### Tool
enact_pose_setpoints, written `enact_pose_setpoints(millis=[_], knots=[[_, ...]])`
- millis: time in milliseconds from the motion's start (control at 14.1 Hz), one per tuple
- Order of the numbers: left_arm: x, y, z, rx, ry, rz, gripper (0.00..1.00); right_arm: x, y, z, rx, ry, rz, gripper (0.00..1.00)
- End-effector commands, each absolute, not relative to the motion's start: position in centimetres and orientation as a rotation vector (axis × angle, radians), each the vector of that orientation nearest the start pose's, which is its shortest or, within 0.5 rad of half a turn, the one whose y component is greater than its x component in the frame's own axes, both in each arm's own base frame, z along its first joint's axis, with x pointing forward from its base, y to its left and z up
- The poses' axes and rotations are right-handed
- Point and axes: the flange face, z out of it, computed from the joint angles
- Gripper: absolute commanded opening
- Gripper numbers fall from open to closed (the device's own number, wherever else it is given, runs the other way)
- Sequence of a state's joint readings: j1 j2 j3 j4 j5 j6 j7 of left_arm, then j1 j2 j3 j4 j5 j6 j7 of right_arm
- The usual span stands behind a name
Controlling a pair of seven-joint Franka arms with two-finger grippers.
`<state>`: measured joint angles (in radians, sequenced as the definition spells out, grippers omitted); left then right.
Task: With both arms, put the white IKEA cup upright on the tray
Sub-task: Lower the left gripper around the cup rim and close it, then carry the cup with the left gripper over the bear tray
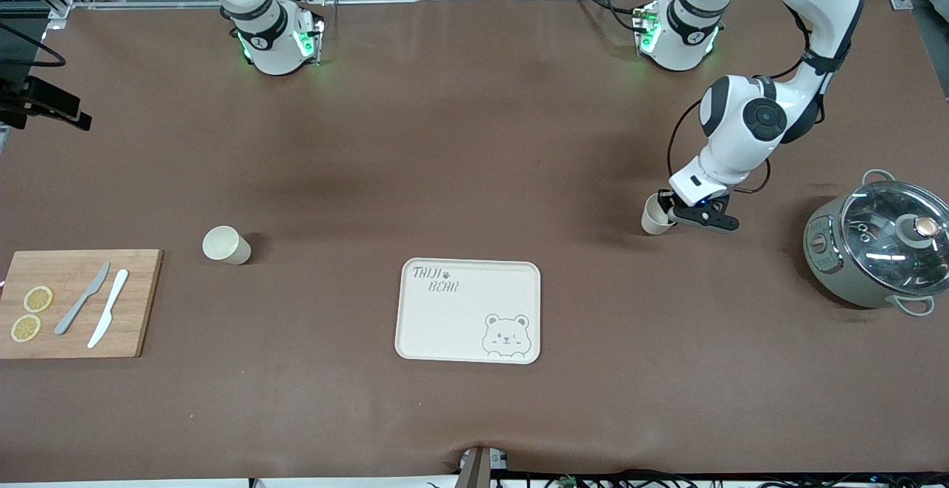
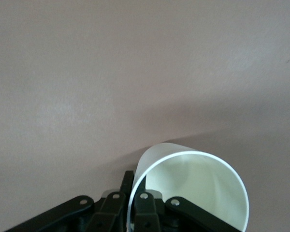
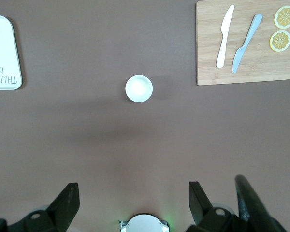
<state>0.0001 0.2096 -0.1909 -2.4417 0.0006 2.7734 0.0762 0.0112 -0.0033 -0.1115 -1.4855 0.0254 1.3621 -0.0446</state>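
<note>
Brown matte surface fills the front view, with two white arms based along the top edge. At lower centre lies the cream tray, flat and bare, printed with "TAIJI BEAR" lettering and a bear face. At centre right, the left gripper is low at the surface, its jaws clamped on the rim of a white cup, which tilts slightly.

The left wrist view shows what the front view cannot: the cup's wall sits between the two black fingers, one inside and one outside the rim of the held cup, whose pale interior faces the camera.

A second white cup stands upright at centre left of the front view, well apart from the tray. The right wrist view looks straight down into this second cup from high above, with the right gripper at the bottom of the frame, jaws apart and holding nothing. That gripper itself is at the left edge of the front view, where the right arm's base shows at upper left.

At lower left of the front view, a wooden cutting board carries a grey knife, a white knife and two lemon slices. At the right edge sits a grey-green electric pot with a glass lid.
</note>
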Motion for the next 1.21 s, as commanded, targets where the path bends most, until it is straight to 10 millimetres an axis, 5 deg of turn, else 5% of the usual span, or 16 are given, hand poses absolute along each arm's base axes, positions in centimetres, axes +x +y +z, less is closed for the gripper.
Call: enact_pose_setpoints(millis=[0, 709, 1135], knots=[[51.0, -11.9, 26.6, -3.169, 0.370, -0.149, 0.00, 52.9, -5.3, 65.0, -3.103, 0.085, 0.187, 1.00], [59.2, -20.8, 34.8, -3.223, 0.213, -0.049, 0.00, 53.1, -5.6, 64.9, -3.101, 0.092, 0.189, 1.00], [62.7, -26.6, 36.0, -3.232, 0.187, -0.038, 0.00, 53.1, -5.5, 64.9, -3.103, 0.090, 0.190, 1.00]])
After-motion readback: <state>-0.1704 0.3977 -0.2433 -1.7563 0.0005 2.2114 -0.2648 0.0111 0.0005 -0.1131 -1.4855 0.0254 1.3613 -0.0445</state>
